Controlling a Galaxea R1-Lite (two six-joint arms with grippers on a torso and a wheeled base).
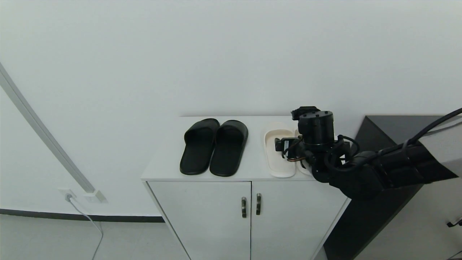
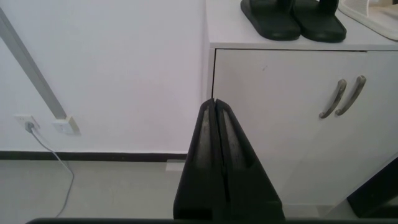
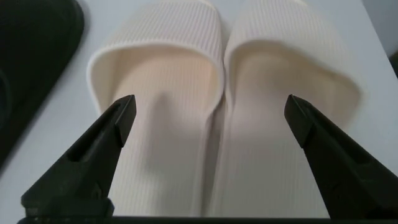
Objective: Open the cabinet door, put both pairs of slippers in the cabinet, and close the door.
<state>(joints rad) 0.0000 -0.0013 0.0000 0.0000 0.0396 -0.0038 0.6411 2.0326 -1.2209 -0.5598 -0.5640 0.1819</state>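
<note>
A white cabinet [image 1: 202, 216] stands against the wall with both doors shut; its two handles [image 1: 251, 206] meet at the middle. On its top lie a black pair of slippers [image 1: 213, 146] on the left and a cream pair of slippers [image 1: 278, 155] on the right. My right gripper [image 3: 211, 109] hangs open just above the cream pair [image 3: 217, 93], one finger on each outer side, and the arm [image 1: 317, 144] hides part of that pair. My left gripper [image 2: 214, 104] is shut and empty, in front of the cabinet at about the height of its top, near its left edge.
A dark cabinet [image 1: 397, 126] stands right beside the white one. On the left wall a grey conduit [image 1: 36, 126] runs down to an outlet [image 1: 66, 195] with a cable trailing onto the floor. The floor left of the cabinet is open.
</note>
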